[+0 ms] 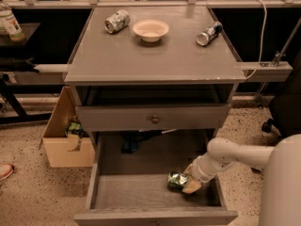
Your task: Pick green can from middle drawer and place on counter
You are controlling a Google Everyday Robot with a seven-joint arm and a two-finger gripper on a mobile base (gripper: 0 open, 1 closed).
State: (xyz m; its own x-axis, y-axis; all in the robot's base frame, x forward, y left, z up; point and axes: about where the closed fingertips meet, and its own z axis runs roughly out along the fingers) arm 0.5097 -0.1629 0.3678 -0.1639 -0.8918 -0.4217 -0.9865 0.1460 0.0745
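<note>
The green can [176,180] lies on its side on the floor of the open middle drawer [136,192], at the right front. My gripper [187,179] reaches down into the drawer from the right on a white arm and is at the can's right end, touching or nearly touching it. The counter [150,60] is the grey top of the cabinet above.
On the counter stand a white-silver can [116,20], a pale bowl [150,30] and a slim silver-blue can [208,34]. A closed drawer front with a brass knob [154,119] sits above the open drawer. A dark object [130,142] lies at the drawer's back. A cardboard box [66,147] stands on the floor at the left.
</note>
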